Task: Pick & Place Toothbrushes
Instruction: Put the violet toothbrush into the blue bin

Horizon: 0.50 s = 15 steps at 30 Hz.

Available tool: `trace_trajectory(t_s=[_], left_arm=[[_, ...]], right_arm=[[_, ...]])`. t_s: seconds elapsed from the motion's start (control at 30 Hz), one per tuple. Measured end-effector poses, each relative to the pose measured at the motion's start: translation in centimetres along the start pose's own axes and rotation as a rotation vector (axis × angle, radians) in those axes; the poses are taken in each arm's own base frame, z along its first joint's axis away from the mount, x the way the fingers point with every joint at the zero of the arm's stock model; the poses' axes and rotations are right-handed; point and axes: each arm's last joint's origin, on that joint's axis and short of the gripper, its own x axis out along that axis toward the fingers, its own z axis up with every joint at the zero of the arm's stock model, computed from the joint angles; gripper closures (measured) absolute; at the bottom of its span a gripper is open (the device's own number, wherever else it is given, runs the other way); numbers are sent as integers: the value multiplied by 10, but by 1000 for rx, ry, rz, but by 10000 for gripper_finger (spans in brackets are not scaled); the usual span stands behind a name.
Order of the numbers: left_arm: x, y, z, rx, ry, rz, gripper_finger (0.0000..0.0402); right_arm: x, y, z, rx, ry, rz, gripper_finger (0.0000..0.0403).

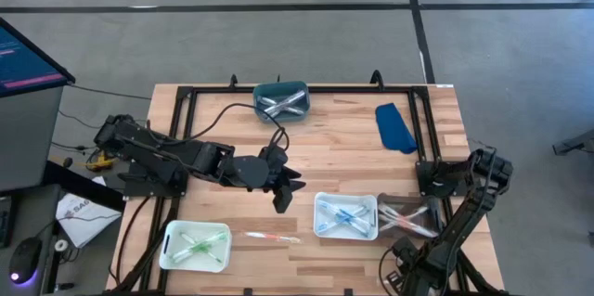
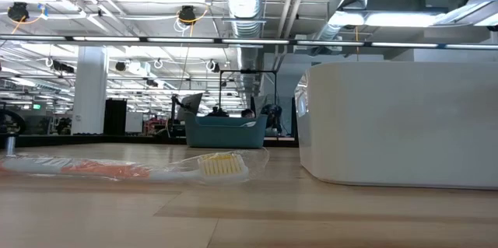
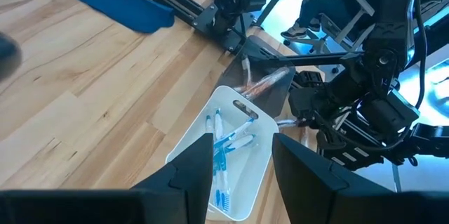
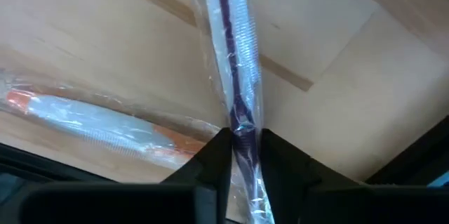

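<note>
**A:** So how far along does the sorting look?

**B:** Partway, I'd judge. From above, the green toothbrushes [image 1: 197, 246] lie in the white tray [image 1: 167, 238] at the near left, the blue toothbrushes [image 1: 345, 215] in the second white tray [image 1: 320, 203] beside it, and a few pale ones sit in the teal bin [image 1: 281, 91] at the far edge. One wrapped orange toothbrush [image 1: 271, 236] lies loose on the table [image 1: 343, 148] between the two white trays, so that one is not yet placed.

**A:** And the arms?

**B:** The right gripper [image 4: 243, 138] is down over the bare tabletop in front of the clear tray [image 1: 394, 205] at the near right, its fingers pinching a wrapped purple toothbrush [image 4: 235, 76], with another orange-handled one [image 4: 105, 122] lying just beside it. The left gripper [image 3: 242, 155] hovers mid-table above bare wood, fingers apart, holding nothing.

**A:** Does the overhead camera show that grip?

**B:** No, the arm hides it; only the right wrist view shows the fingers on the wrapper. The low view shows the loose brush's bristle head close up and neither gripper. The left wrist view looks down into the blue tray.
</note>
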Motion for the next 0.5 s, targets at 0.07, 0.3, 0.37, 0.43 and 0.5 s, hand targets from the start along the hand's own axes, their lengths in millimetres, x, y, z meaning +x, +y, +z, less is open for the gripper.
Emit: trace_trajectory(t_s=[0.07, 0.3, 0.37, 0.43, 0.5], left_arm=[[0, 0, 0, 0, 0, 0, 262], [0, 0, 0, 8, 1, 0, 262], [0, 0, 0, 9, 1, 0, 262], [0, 0, 0, 20, 1, 0, 262], [0, 0, 0, 27, 1, 0, 262]], right_arm=[[0, 0, 0, -8, 9, -4, 345], [-4, 3, 1, -80, 59, -18, 364], [-8, 5, 2, -98, 66, -7, 370], [-12, 6, 4, -112, 67, -1, 376], [-17, 6, 6, -125, 63, -5, 385]])
